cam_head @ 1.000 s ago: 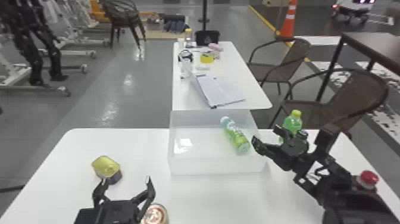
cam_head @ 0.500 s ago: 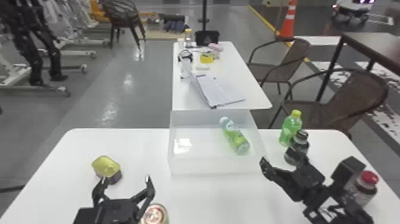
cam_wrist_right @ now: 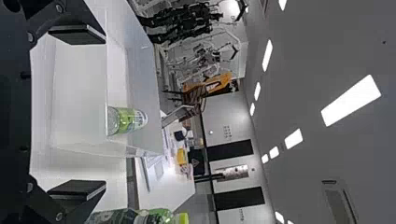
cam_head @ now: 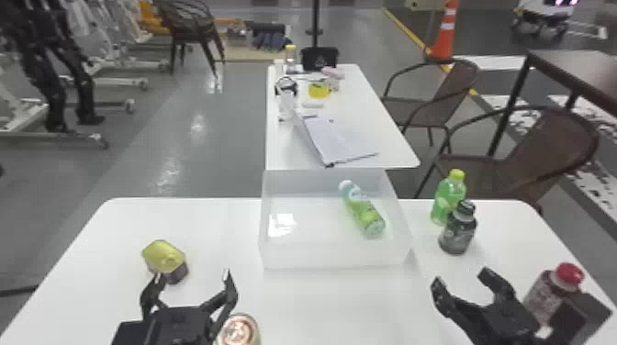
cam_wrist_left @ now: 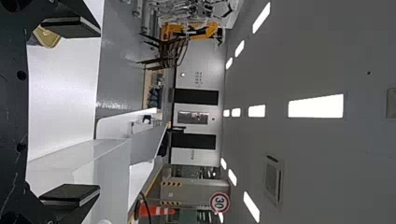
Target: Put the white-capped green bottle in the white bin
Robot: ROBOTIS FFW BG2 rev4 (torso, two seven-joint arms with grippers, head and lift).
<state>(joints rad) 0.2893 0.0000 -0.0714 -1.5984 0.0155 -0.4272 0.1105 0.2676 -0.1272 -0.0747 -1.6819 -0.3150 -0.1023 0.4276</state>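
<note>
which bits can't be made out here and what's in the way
- Red-capped bottle: lower part, head view, behind the right arm.
- Can: lower part, head view, cut off by the bottom edge.
- Yellow-capped bottle: part of its lower side, head view, behind the dark bottle.
- White-capped bottle in the bin: label wording, head view, too small.

Only thing I could properly make out was a "30" on a round, red-ringed sign [cam_wrist_left: 219,202], sideways in the left wrist view. The can [cam_head: 238,331] had some reddish print on top, but way too blurry, same with the label on the green bottle [cam_head: 362,212] inside the white bin [cam_head: 316,258]. Markings on the far wall [cam_wrist_left: 205,80] were too tiny, tbh.
</note>
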